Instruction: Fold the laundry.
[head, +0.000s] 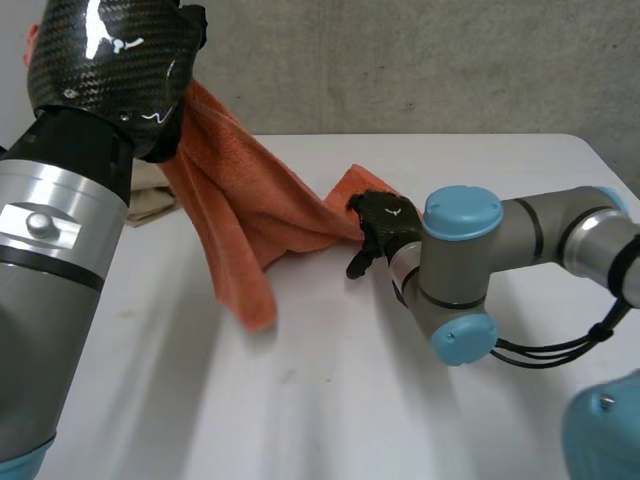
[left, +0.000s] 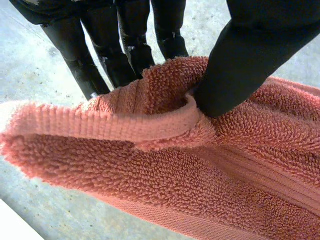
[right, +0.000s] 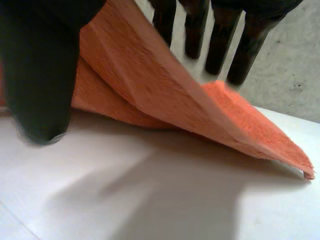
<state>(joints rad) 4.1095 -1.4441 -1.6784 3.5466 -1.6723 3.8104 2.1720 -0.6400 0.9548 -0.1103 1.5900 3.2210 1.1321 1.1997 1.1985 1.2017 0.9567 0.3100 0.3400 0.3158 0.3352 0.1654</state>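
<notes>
The orange terry towel (head: 250, 220) is off the white counter (head: 350, 400) for most of its length, strung between the two hands and sagging in loose, uneven drapes. Its high end is up at the left hand (left: 250, 50), and a hanging fold drops from there until its lower tip just touches the counter. From that drape a band runs across to the right hand (head: 380, 225), which is low, near the middle of the counter

In the left wrist view the thumb presses a hemmed edge of the towel against straight fingers (left: 125, 50) behind it, so that hand pinches the cloth. In the right wrist view the towel passes between the thumb (right: 40, 75) and the fingers behind it, with the hand open and not pinching it, close to a corner

As a judgement, the folding is at an early stage: no clean fold shows, and the towel has yet to be spread flat, squared and doubled over. A crumpled beige cloth (head: 150, 200) lies on the counter behind the left arm, apparently also waiting its turn
</notes>
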